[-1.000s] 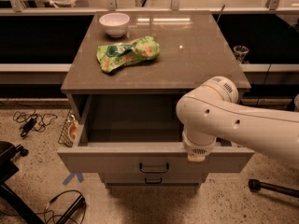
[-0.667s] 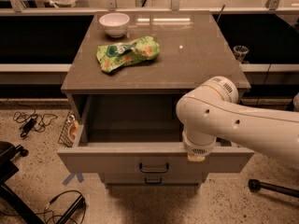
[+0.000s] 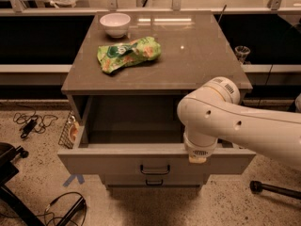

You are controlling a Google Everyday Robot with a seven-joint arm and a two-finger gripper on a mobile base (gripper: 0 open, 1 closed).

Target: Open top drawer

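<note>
Cables [image 3: 33, 124] lie on the speckled floor at far left, near a small wire basket [image 3: 69, 132] that sits against the left side of the desk [image 3: 202, 55]. On the desk top a white bowl [image 3: 115, 23] stands at the back left, and a crumpled green snack bag [image 3: 128, 54] lies just in front of it. Below the top, the top drawer [image 3: 108, 163] stands wide open, its deep grey interior showing and its black bar handle [image 3: 155, 170] centred on the front panel. The white arm [image 3: 254, 131] reaches in from the right edge, bends at a bulky joint above the drawer's right half, and turns its wrist straight down. The gripper [image 3: 198, 155] sits at the top edge of the drawer front, right of the handle; whether it is open or closed cannot be told.
</note>
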